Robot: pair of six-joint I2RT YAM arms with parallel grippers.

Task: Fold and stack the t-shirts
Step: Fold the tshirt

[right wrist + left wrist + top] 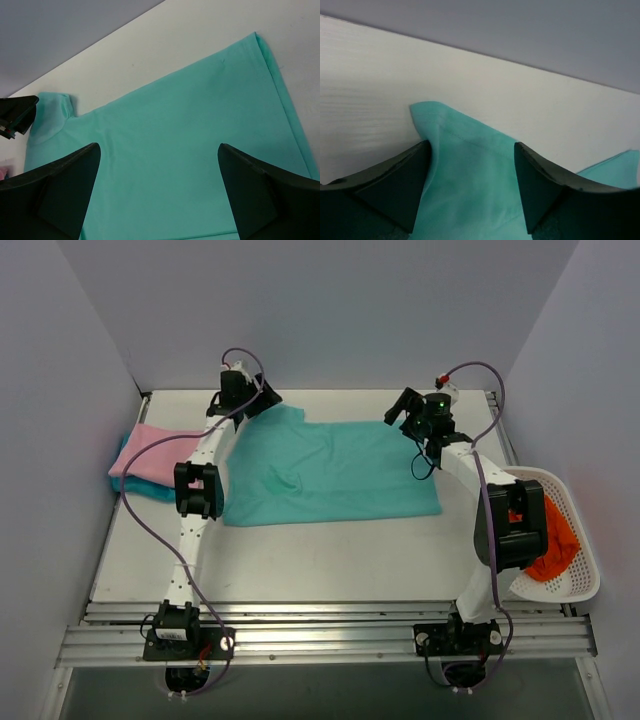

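Note:
A mint-teal t-shirt (330, 472) lies spread flat on the middle of the white table. My left gripper (262, 398) is open at the shirt's far left corner. In the left wrist view (471, 146) its jaws straddle a raised fold of the shirt (470, 190) without closing on it. My right gripper (405, 412) is open and empty above the shirt's far right edge; in the right wrist view (159, 146) the shirt (180, 125) lies flat below it. A folded pink t-shirt (150, 462) rests on a darker turquoise one (148, 490) at the table's left edge.
A white mesh basket (575, 585) at the right edge holds an orange cloth (555, 545). Grey walls close the table in on the left, back and right. The left gripper's tip shows in the right wrist view (17, 112).

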